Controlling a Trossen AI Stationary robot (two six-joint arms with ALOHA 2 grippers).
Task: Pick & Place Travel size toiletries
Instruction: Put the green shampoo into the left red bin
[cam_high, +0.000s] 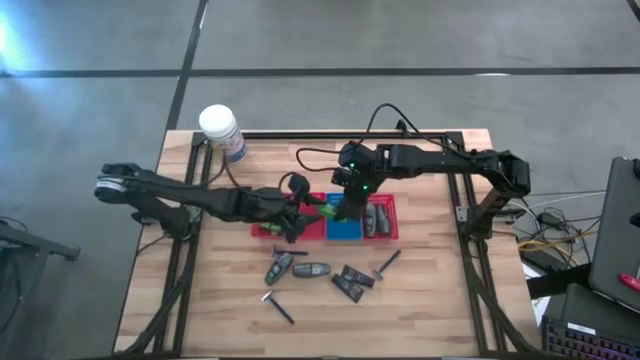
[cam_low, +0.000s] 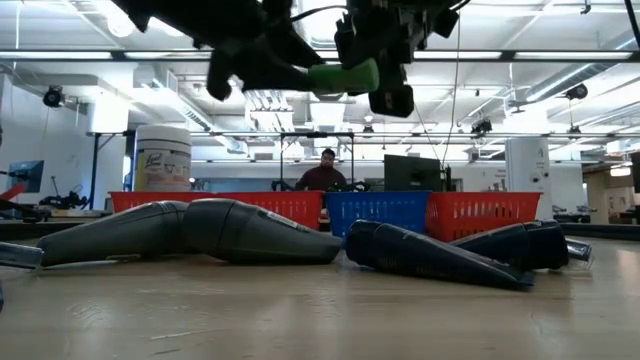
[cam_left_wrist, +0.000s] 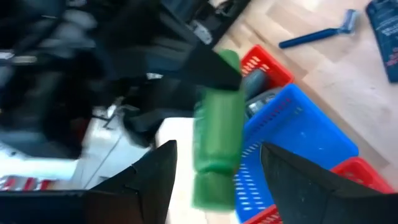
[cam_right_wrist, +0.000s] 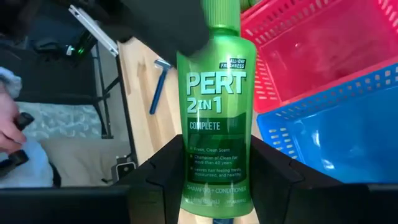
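Observation:
A bright green PERT bottle (cam_right_wrist: 215, 118) hangs above the baskets between my two grippers; it shows lying level in the low view (cam_low: 345, 76) and in the high view (cam_high: 326, 210). My right gripper (cam_right_wrist: 214, 186) is shut on one end of it. My left gripper (cam_left_wrist: 217, 180) is open, its fingers standing on either side of the bottle's other end (cam_left_wrist: 211, 186) with a gap on each side. Several more toiletries lie on the table's near part: grey oval bottles (cam_high: 281, 268), dark tubes (cam_high: 351, 281) and razors (cam_high: 278, 308). My right gripper pinches the green bottle between its two fingers at the end below the label's small print (cam_right_wrist: 215, 177). The fingers lie along the bottle, coming at a downward slant from the table's right. The bottle is lifted clear and lies roughly level over the blue basket.
A red basket (cam_high: 268, 230), a blue basket (cam_high: 343, 231) and a second red basket (cam_high: 386, 204) holding grey bottles stand in a row mid-table. A white lidded jar (cam_high: 220, 130) stands at the far left corner. A person (cam_low: 328, 170) sits beyond the table.

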